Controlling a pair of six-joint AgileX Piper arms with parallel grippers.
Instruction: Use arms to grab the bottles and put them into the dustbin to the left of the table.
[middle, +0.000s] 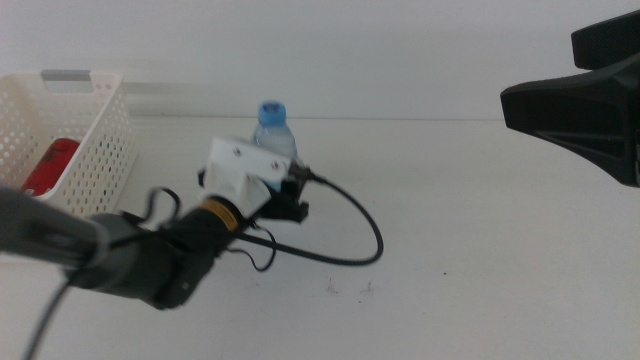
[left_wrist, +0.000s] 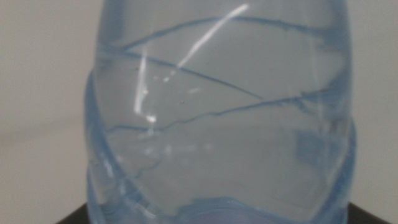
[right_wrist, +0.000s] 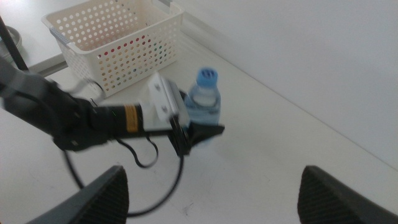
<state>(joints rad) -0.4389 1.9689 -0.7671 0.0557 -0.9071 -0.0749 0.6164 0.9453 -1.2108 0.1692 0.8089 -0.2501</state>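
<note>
A clear water bottle (middle: 273, 130) with a blue cap stands upright on the white table (middle: 480, 230), right of the dustbin (middle: 95, 130). My left gripper (middle: 292, 193) is closed around its lower half, one jaw on each side; the bottle (left_wrist: 217, 112) fills the left wrist view. The right wrist view shows the same bottle (right_wrist: 204, 99) held between the left gripper (right_wrist: 200, 129) jaws. A red can (middle: 50, 165) lies inside the dustbin (right_wrist: 124, 43). My right gripper (right_wrist: 211, 177) hangs open and empty, high at the right (middle: 545, 72). The tea bottle is out of view.
A black cable (middle: 368, 240) loops from the left wrist across the table in front of the bottle. The white wall runs close behind the table's far edge. Small dark specks (middle: 348, 288) mark the tabletop near the front.
</note>
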